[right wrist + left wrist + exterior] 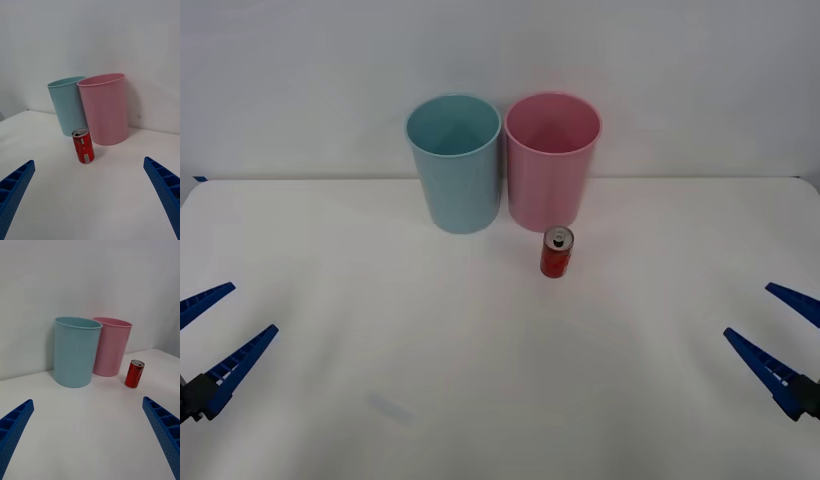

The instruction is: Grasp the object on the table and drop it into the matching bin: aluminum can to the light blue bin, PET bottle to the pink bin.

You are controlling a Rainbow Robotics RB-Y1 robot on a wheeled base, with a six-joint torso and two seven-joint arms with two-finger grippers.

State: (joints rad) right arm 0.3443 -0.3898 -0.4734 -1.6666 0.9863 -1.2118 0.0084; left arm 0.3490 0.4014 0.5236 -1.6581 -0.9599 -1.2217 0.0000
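High above the near edges of the table, both claws wait with their blue ribbed fingers spread wide and nothing between them. The left gripper sits at the left margin of the front view, the right gripper at the right margin, each well apart from the goods at the middle. Between them and farther out stands one aluminum can, red with a silver top and pull tab, upright on the white surface. It rests just in front of the pink bin, near its base, apart from the wall. One light blue bin stands just beside the pink one, on its left, their rims almost touching. From above, both bins show bare interiors with nothing visible inside. So the count runs: two tubs, one can, two claws. A faint pale mark lies on the near tabletop toward the left arm.
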